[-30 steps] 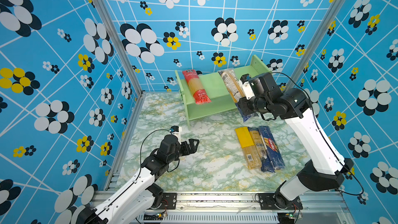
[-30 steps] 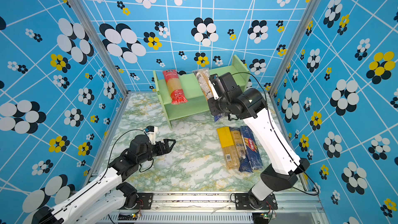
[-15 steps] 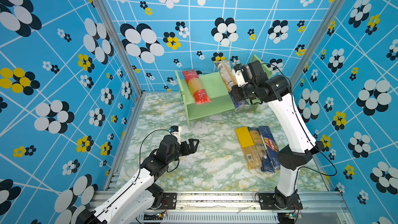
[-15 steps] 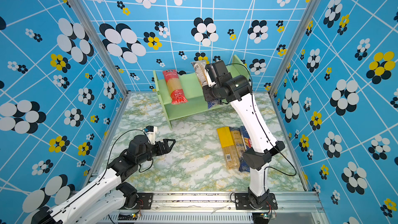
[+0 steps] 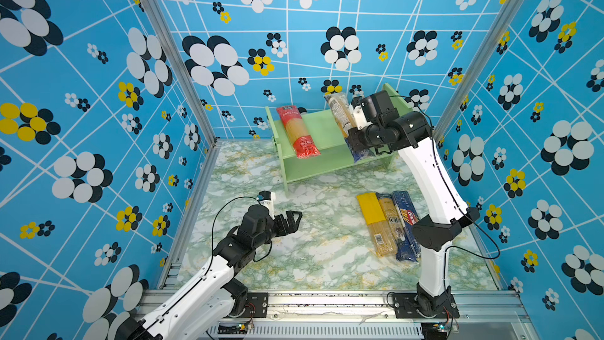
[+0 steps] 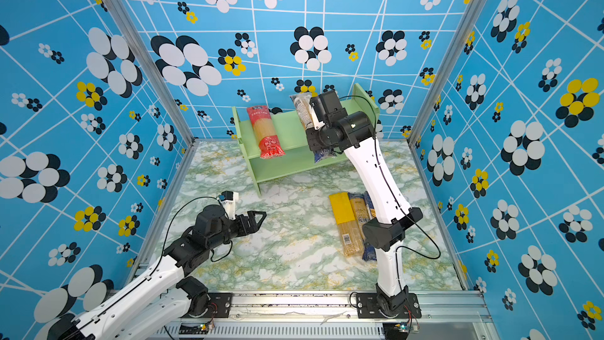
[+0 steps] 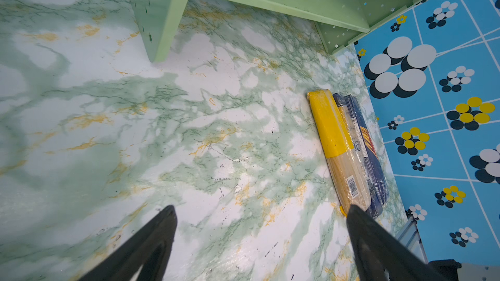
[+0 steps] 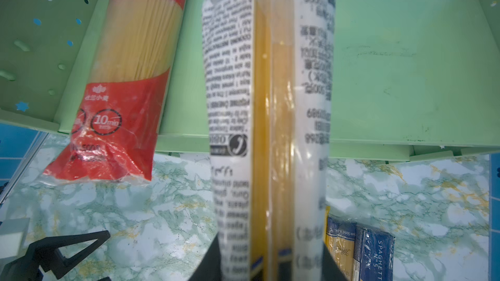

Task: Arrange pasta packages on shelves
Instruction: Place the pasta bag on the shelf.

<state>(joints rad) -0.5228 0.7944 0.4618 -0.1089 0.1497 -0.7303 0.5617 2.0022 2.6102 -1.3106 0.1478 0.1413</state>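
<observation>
The right gripper (image 5: 358,144) pinched the crinkly clear pack (image 8: 232,104) across the shelf (image 5: 327,129)'s front edge. The left gripper (image 7: 261,208) gaped over the marbled tabletop (image 5: 310,256).

Blue walls (image 5: 98,125) printed with white, black and yellow flowers (image 5: 212,60) enclose a green-veined marble floor (image 5: 310,256).

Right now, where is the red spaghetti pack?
In both top views the red pack lies on the upper tier of the green shelf, near its left side panel, with the clear white-label pack to its right.
</observation>
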